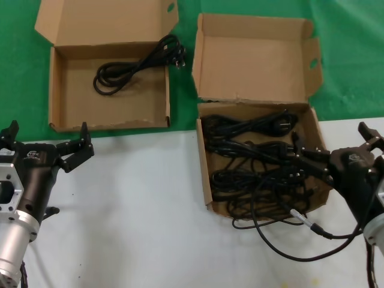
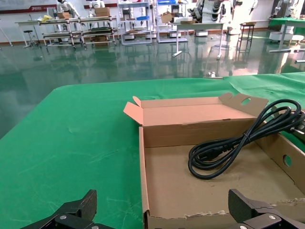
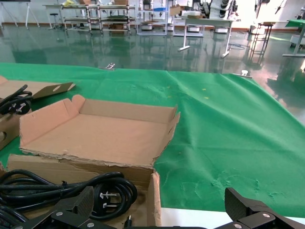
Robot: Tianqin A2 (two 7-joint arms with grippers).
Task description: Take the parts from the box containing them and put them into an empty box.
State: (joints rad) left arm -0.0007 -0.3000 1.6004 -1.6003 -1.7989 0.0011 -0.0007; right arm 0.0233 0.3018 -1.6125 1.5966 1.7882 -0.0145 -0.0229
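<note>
1. Black power cords [image 1: 258,159], glossy rubber loops with chunky plug ends, fill the squarish, ragged-rimmed cardboard box [image 1: 207,174] on the right of the desk [image 1: 132,210].
2. One more looped cord [image 1: 135,63] lies in the wider, shallower cardboard box [image 1: 57,90] on green cloth [image 1: 186,18], its plug end draped over the rim.
3. The right pincer [image 1: 312,161] hovers over the full box, jaws wide.
4. The left pincer [image 1: 45,147] waits just in front of the shallow box, jaws wide.

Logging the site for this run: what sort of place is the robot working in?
Probably a robotics lab or test hall: glossy green floor, metal shelving racks and other robots behind. The cardboard boxes sit on a green-clothed table.
</note>
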